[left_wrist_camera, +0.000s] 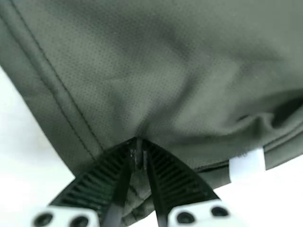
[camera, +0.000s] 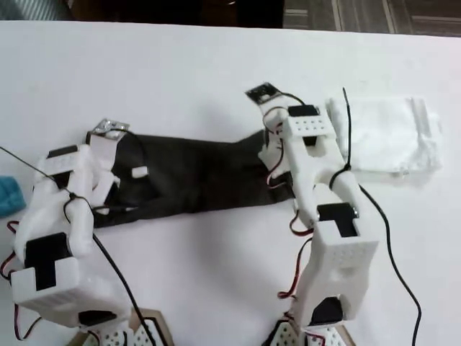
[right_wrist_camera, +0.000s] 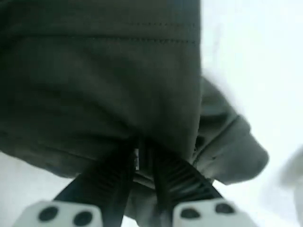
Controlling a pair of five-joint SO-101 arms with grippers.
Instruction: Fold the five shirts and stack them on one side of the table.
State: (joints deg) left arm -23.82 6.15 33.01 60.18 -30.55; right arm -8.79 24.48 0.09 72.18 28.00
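Left jaws and right jaws each pinched tight on opposite ends of the dark shirt [camera: 194, 180]. Recommend moving both level, cloth taut.

Dark shirt [camera: 194, 180]: matt, fine-mesh knit cloth (stitched hems). White shirt [camera: 385, 133]: crinkled cloth. Table [camera: 180, 65]: smooth.

One table [camera: 180, 65]. Two shirts in plain sight: one dark shirt [camera: 194, 180] and one white shirt [camera: 385, 133]. One piece of teal cloth [camera: 7, 194], kind unclear. Two arms, the left arm [camera: 54, 238] and the right arm [camera: 331, 238]. Two grippers, the left gripper [left_wrist_camera: 137, 153] and the right gripper [right_wrist_camera: 137, 158]
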